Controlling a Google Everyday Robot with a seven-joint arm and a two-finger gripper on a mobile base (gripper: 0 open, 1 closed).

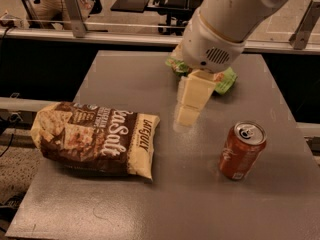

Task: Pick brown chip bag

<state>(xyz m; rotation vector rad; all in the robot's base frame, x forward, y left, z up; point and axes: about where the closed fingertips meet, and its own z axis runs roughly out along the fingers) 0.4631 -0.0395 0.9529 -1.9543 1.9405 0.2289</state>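
The brown chip bag (95, 138) lies flat on the left half of the grey table (175, 204), with its white "Sea Salt" lettering facing up. My gripper (186, 118) hangs from the large white arm above the middle of the table. It points down, to the right of the bag's cream end, apart from it and holding nothing.
A red soda can (242, 150) stands upright to the right of the gripper. A green snack bag (223, 80) lies at the back, partly hidden by the arm. Beyond the table's far edge runs a metal rail (100, 34), with chairs beyond it.
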